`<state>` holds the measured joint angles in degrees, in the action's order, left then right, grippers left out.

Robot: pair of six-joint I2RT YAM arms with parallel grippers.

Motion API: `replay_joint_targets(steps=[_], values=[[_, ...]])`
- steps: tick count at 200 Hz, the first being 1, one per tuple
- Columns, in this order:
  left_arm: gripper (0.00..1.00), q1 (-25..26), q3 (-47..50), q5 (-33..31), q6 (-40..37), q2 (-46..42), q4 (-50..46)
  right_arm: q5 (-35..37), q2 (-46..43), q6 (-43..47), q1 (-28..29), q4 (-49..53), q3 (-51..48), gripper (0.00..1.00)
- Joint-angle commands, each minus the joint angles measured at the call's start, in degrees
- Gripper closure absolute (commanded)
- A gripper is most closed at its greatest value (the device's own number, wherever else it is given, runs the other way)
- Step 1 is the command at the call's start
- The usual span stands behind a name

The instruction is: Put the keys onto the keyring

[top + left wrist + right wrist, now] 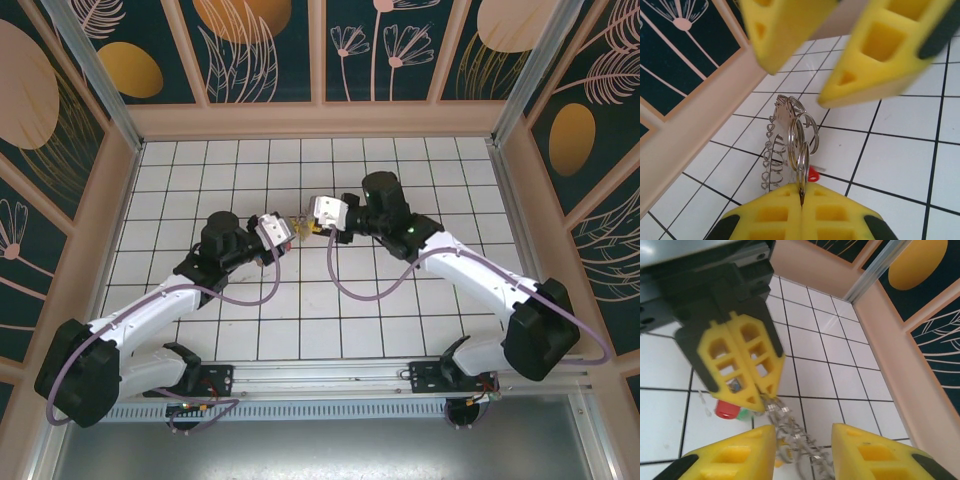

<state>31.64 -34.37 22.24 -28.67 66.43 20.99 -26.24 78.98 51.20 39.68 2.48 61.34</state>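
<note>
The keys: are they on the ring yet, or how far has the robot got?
Done: hard to tell; a red key head and a green key head sit right by the keyring, their threading hidden. In hand: the left claw is shut on the keyring, the right claw open around its dangling loops. Left: probably more threading.

Tight squeeze at the middle of the tiled table [400, 330]: the left gripper [283, 232] and right gripper [312, 225] stand nose to nose. The keyring [799, 131] with its dangling chain [771, 160] fills the gap between them, clamped at the left tips and hanging between the right's parted jaws. A red key head [726, 409] and green key head [743, 414] crowd in just beside the left tips. Open tile runs to the back wall [320, 120] and both side walls [108, 220], while the arms [150, 315] and their looping cables [250, 298] bar the near half.
</note>
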Motion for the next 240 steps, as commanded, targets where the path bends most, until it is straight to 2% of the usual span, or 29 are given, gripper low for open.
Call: replay_joint_targets(steps=[1, 33, 55, 108, 149, 183, 223, 240], values=[[1.00, 0.36, -1.27, 1.44, -5.17, -1.92, -0.53, -2.12, 2.77, 8.90, -0.84, 11.83, 5.91, 0.64], [1.00, 0.53, -1.86, 1.29, -6.68, -2.01, -1.65, -3.56, 7.86, 14.06, -0.83, 23.66, 13.97, 0.64], [1.00, 0.51, -1.97, 1.51, -7.02, -1.92, -1.98, -6.65, 9.86, 14.71, -0.83, 28.13, 17.24, 0.64], [1.00, 0.58, -2.12, 1.89, -8.04, -1.92, -2.66, -8.10, 11.50, 14.63, -0.75, 33.59, 20.04, 0.60], [1.00, 0.58, -1.84, 2.70, -8.41, -1.92, -2.54, -7.63, 12.36, 13.16, -0.33, 32.72, 19.71, 0.61], [1.00, 0.60, -1.67, 3.07, -8.33, -2.01, -2.67, -6.37, 13.47, 13.09, 0.81, 31.50, 19.87, 0.66], [1.00, 0.62, -1.53, 3.01, -8.42, -2.01, -2.84, -6.21, 13.53, 13.69, 1.36, 30.80, 19.76, 0.88], [1.00, 0.61, -1.38, 2.73, -8.42, -2.01, -3.04, -6.03, 12.94, 13.90, 1.44, 30.61, 19.27, 0.91]])
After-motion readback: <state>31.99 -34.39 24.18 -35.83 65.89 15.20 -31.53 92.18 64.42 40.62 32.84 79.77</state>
